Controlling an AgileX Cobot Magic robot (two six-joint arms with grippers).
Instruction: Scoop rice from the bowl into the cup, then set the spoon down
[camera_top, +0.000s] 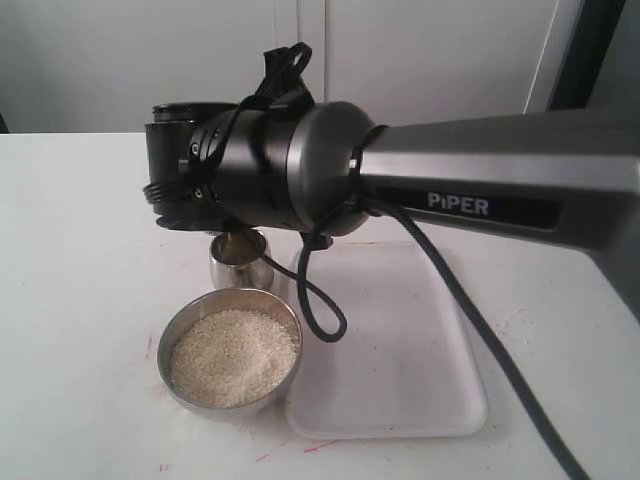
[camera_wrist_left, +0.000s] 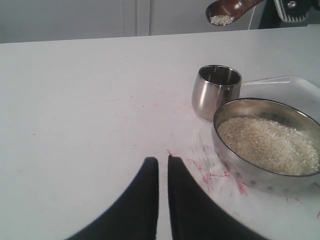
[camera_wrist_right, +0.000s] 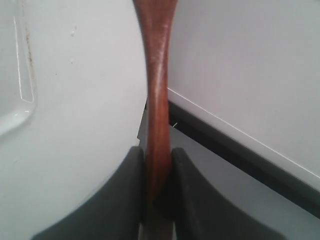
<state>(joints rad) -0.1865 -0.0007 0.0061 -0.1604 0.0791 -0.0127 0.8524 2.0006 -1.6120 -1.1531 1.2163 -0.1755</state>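
Sitting nearest me, the bowl (camera_top: 170, 335) is heaped with rice (camera_top: 232, 358). A white tray (camera_top: 400, 370) lies just beside it on the right, likely where the spoon will be set down. Right behind the bowl stands the cup (camera_top: 240, 258). Over it, as far as I can judge, the right gripper (camera_wrist_right: 157, 152) pinches the spoon (camera_wrist_left: 227, 9) by its handle, both fingers tight against the wood. The scoop is tipped, with its few grains at the lower edge. The left gripper (camera_wrist_left: 163, 200) hangs idle, fingers almost together, empty.
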